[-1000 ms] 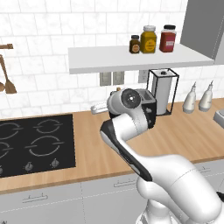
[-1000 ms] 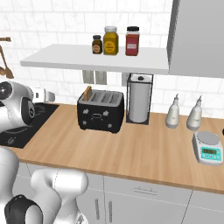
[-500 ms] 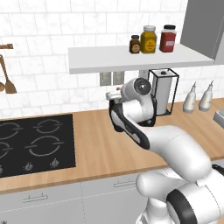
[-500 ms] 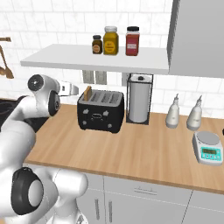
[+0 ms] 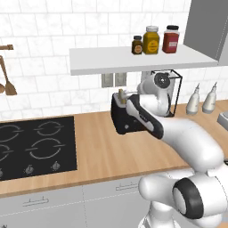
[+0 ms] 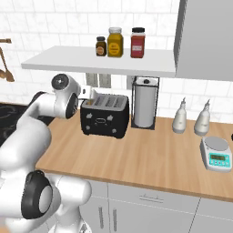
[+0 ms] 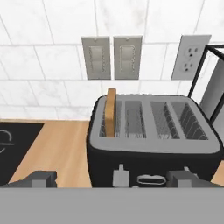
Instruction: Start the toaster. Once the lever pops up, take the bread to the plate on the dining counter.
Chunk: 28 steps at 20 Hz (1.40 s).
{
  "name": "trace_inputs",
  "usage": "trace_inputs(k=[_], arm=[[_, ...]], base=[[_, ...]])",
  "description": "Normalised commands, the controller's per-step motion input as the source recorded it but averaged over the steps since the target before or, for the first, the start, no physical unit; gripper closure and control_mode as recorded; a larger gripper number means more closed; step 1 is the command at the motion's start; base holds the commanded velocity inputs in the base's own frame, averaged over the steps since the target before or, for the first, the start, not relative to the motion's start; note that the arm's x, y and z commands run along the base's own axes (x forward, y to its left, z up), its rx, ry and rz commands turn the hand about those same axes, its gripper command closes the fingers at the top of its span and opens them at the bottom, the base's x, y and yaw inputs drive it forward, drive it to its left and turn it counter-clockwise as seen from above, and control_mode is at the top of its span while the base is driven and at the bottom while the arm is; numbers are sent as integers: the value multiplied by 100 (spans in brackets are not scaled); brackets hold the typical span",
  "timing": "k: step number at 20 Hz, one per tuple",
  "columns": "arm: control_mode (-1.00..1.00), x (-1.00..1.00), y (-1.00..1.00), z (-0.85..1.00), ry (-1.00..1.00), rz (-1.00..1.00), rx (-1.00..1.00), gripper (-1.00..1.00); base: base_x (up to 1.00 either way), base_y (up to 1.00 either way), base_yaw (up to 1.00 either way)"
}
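Note:
The black toaster stands on the wall counter against the tiles, also seen as the toaster from its front and above. The bread stands upright in its leftmost slot, top edge poking out, and shows as a tan sliver, the bread. My gripper hovers at the toaster's left end, level with its top. Its jaws are open wide, and nothing lies between the fingertips. My forearm hides most of the toaster in the left base view. The plate and the dining counter are out of view.
A paper towel holder stands just right of the toaster, then two bottles and a scale. A shelf with three jars hangs overhead. The cooktop lies to the left. Wall outlets sit behind the toaster.
The arm has swung from over the cooktop side toward the toaster, and the hand now sits at its left end. The jaws stayed open.

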Motion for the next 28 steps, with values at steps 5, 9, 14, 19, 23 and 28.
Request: trace_inputs(k=[5, 9, 14, 19, 23, 28], arm=[[-100, 44, 0, -28, 12, 0, 0, -100], [-100, 41, 0, -31, 0, 0, 0, -100], [-100, 54, 8, -26, 0, 0, 0, -100], [-100, 47, 15, -22, 0, 0, 0, -100], [-100, 42, 13, -16, 0, 0, 0, -100], [-100, 43, 6, -15, 0, 0, 0, -100]], base=[[0, 0, 0], [0, 0, 0], [0, 0, 0], [0, 0, 0], [0, 0, 0], [0, 0, 0]])
